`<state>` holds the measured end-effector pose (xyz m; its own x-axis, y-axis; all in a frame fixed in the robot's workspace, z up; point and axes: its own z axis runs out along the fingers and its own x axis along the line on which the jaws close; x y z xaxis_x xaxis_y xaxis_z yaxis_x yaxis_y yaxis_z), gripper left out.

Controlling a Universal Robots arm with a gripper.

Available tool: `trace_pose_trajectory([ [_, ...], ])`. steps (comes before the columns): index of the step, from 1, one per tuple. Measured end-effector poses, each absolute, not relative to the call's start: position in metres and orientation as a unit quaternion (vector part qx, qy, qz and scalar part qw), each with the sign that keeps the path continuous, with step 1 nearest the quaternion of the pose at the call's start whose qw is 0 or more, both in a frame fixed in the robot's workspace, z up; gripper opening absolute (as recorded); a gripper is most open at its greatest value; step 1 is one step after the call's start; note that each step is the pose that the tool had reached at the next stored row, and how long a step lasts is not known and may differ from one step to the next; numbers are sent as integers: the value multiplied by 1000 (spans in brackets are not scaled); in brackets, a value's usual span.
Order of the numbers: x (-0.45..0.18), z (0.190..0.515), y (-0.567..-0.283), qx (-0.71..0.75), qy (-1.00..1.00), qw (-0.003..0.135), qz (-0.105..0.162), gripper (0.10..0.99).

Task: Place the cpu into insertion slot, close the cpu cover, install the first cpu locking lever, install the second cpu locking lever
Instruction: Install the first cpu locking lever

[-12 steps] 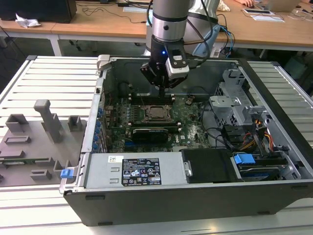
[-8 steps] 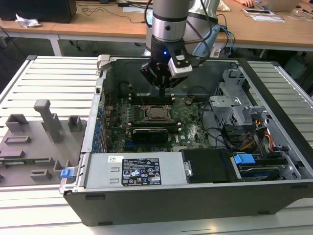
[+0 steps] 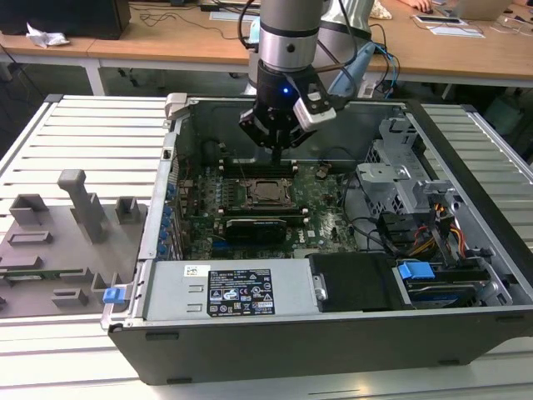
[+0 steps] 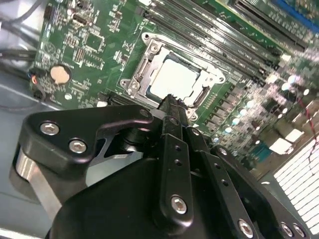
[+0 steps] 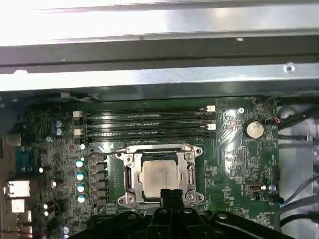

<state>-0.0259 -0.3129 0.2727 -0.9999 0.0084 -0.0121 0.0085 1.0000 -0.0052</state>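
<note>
The cpu lies flat in the insertion slot on the green board, its pale face showing through the window of the cpu cover. The silver cover frame is down around the chip. My gripper hangs inside the open computer case, just above the socket's edge. In both wrist views its black fingertips are pressed together with nothing between them and reach the near side of the socket. I cannot make out how the locking levers stand.
Long black memory slots run beside the socket, and a coin battery sits nearby. The case walls, a drive cage and the power supply box in the board. A grey fixture plate lies at the exterior view's left.
</note>
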Motion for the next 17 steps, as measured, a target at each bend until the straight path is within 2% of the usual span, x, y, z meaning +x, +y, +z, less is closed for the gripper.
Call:
trace_pose_trajectory([
  [3,-31,272,-313,-30,1000,7,-2,106],
  [7,-49,272,-313,-30,999,14,7,106],
  [10,-54,271,-313,-26,999,14,16,106],
  [17,-85,266,-313,-22,1000,14,16,106],
])
